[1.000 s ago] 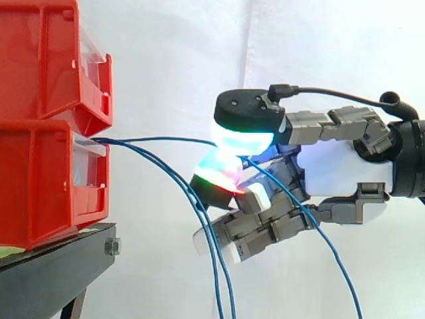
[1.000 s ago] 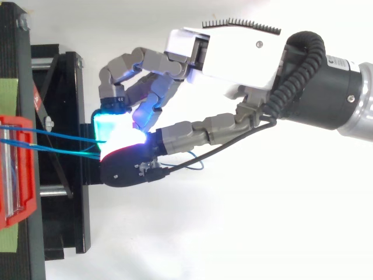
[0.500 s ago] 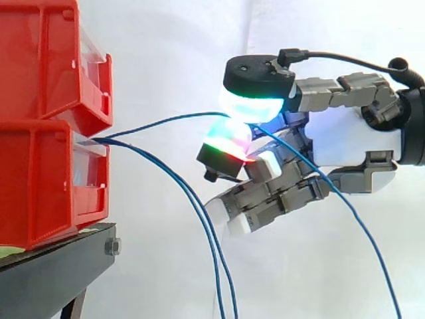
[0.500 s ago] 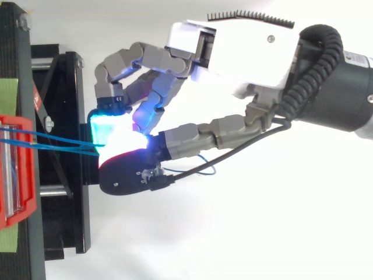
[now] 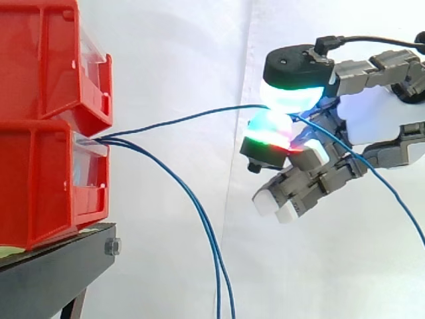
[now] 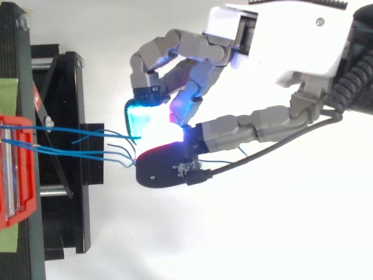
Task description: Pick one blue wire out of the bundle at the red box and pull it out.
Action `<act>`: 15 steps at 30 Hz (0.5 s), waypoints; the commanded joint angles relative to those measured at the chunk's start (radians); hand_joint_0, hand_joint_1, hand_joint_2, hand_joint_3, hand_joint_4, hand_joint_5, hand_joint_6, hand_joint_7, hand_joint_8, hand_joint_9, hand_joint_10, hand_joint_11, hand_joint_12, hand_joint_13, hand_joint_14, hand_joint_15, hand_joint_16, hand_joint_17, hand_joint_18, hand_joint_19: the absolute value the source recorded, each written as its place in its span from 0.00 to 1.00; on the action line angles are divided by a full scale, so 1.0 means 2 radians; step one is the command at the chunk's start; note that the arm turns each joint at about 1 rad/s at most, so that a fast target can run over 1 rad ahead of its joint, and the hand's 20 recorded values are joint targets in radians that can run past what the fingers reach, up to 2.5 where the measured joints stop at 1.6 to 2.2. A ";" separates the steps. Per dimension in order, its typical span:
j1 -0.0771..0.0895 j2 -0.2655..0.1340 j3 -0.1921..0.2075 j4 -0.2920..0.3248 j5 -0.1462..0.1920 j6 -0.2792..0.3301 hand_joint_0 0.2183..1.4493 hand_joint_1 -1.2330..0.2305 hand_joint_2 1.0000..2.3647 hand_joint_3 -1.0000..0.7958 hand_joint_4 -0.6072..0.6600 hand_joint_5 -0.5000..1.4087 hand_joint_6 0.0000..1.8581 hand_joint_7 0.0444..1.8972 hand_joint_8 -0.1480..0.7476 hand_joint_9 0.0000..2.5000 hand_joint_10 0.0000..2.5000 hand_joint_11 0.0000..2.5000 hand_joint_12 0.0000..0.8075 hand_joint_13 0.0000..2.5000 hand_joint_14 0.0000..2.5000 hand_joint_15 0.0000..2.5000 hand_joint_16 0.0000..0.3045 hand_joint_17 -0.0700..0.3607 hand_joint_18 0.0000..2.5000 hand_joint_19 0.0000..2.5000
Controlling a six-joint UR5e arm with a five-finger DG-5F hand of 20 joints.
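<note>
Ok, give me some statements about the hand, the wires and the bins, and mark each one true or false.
1. The hand pinches one blue wire between its fingers. True.
2. The wires come out of the upper red bin. False: they come out of the lower red bin.
3. The other blue wires droop from the bin and hang down below the hand. True.
4. The hand rests against the bins. False: it is apart from them, and the held wire spans the gap.
5. The bins sit on a black stand. True.
</note>
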 commanded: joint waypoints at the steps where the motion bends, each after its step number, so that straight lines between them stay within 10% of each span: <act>1: 0.000 0.003 0.000 -0.018 0.002 0.000 0.28 0.31 0.04 0.56 0.51 0.22 0.45 0.67 0.52 0.43 0.01 0.34 0.56 0.26 0.00 0.13 0.25 0.56 0.21 0.14; 15: -0.001 0.002 -0.001 -0.020 0.021 -0.002 0.27 0.31 0.06 0.56 0.51 0.22 0.45 0.67 0.52 0.42 0.01 0.33 0.56 0.25 0.00 0.13 0.25 0.56 0.21 0.14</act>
